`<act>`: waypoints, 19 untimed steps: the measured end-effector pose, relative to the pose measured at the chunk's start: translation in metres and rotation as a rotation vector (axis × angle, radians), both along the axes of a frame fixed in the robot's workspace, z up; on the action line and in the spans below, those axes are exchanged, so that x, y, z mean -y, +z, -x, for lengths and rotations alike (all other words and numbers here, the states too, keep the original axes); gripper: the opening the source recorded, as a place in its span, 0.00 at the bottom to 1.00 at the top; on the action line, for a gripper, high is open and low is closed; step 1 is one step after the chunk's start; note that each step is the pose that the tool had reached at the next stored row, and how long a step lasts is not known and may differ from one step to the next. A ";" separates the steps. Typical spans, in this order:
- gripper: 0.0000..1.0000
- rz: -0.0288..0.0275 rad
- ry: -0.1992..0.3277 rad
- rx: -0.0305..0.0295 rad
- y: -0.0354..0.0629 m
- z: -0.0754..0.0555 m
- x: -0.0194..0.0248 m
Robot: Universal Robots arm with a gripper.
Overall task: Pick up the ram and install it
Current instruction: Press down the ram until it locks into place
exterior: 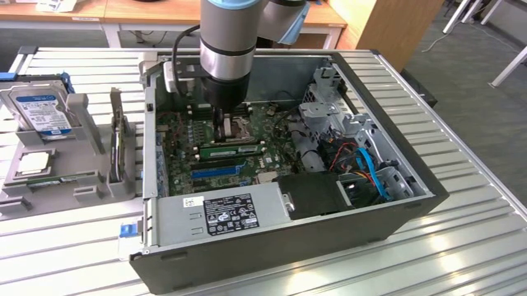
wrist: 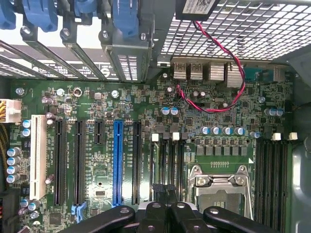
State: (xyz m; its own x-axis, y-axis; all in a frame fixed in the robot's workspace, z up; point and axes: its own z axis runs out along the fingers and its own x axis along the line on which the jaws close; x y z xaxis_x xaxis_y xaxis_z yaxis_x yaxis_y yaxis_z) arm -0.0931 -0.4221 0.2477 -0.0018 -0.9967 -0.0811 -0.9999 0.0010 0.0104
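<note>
The ram (exterior: 234, 150), a long green stick, stands on edge in a memory slot on the motherboard (exterior: 181, 132) inside the open computer case. My gripper (exterior: 224, 131) reaches down into the case right behind it, by the CPU socket (wrist: 218, 191). In the wrist view my gripper (wrist: 165, 196) is shut, its black fingers (wrist: 119, 216) hanging over the memory slots (wrist: 167, 155) between the blue card slot (wrist: 117, 162) and the socket. I cannot tell whether the fingertips touch the ram.
A grey holder (exterior: 78, 188) at the exterior view's left carries a blue-labelled hard drive (exterior: 41, 111), a dark expansion card (exterior: 120, 145), a processor chip (exterior: 33, 161) and a thin green strip (exterior: 45, 180). The power supply (exterior: 222, 213), drive cage (exterior: 329, 114) and cables (exterior: 362, 166) crowd the case.
</note>
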 end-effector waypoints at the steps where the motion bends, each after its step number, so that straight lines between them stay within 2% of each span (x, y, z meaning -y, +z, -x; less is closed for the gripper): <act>1: 0.10 -0.0001 0.000 0.0000 -0.0005 0.000 0.0000; 10: 0.10 0.0000 0.000 -0.0001 -0.0063 0.000 0.0000; 19: 0.10 0.0000 0.000 0.0000 -0.0068 0.003 0.0000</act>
State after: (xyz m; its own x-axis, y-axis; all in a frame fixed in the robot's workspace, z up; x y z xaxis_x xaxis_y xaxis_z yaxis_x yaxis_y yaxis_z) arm -0.0958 -0.4220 0.2410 -0.0018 -0.9967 -0.0811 -0.9999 0.0010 0.0104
